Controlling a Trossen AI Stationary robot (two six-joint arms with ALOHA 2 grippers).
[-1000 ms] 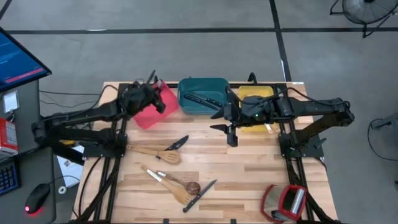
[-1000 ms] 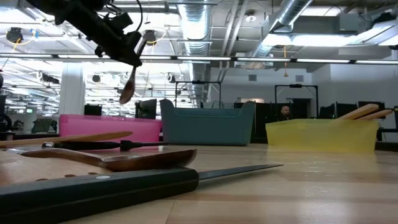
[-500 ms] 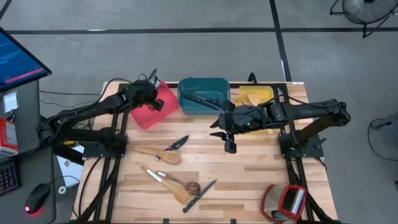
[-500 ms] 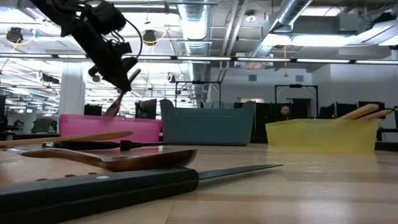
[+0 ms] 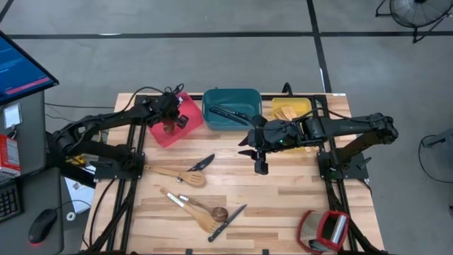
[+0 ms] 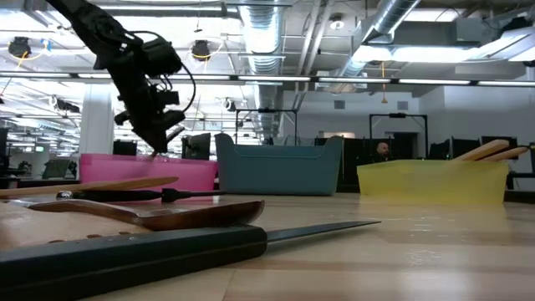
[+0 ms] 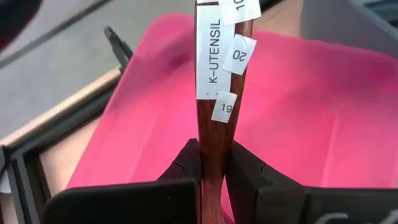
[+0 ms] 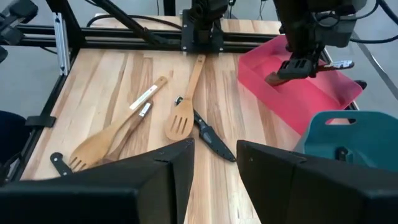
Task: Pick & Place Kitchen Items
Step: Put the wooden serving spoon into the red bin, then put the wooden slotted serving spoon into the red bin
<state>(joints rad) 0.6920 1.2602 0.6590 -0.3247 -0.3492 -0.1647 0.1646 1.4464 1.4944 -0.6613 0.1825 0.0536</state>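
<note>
Landmark: red tray (image 5: 174,119), glossy plastic, rectangular.

Nearest me, well short of the tray: black-handled knife (image 6: 167,247) flat on the plank-wood table (image 5: 283,191), a dark wooden spoon (image 6: 159,213) just behind it. Pale slotted spatula (image 8: 182,118) lies between them and the tray.

Left gripper (image 5: 168,120) hangs over the tray, fingers (image 7: 186,163) clamped on a dark-stained wooden utensil (image 7: 214,124) (white paper labels on the handle), its end down inside the tray.

Right gripper (image 5: 258,157) hovers well to the tray's right, jaws apart, holding nothing. Teal tray (image 5: 230,108) sits just beside the red one.
</note>
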